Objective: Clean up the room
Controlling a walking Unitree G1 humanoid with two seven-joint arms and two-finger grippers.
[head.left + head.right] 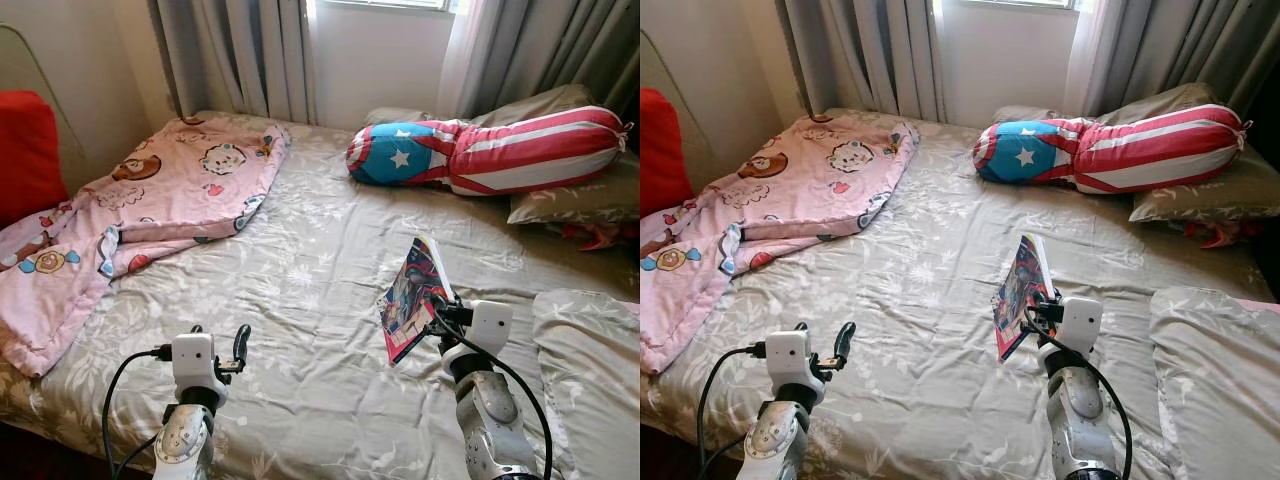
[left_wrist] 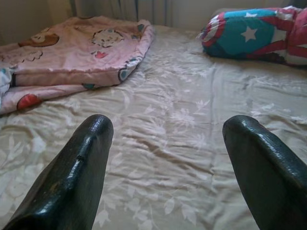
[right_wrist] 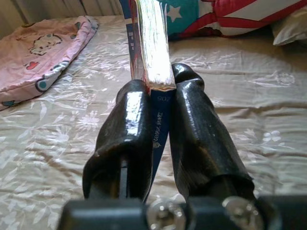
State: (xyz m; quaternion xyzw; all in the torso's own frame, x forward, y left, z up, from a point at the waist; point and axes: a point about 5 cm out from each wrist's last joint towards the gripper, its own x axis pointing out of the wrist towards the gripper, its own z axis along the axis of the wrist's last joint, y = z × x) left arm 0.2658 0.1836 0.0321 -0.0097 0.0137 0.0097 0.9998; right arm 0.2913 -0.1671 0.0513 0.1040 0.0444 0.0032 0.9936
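While the right gripper [image 3: 158,124] has its fingers [image 3: 125,139] clamped on a thin book [image 1: 412,296], holding it upright above the bed [image 1: 310,300], the left gripper [image 2: 168,158] hangs over the bed w/ fingers spread, nothing between them. Pink blanket [image 1: 150,190] lies on the bed's far left side; a stars-and-stripes bolster [image 1: 490,150] sits at its head, by grey pillows [image 1: 585,195].
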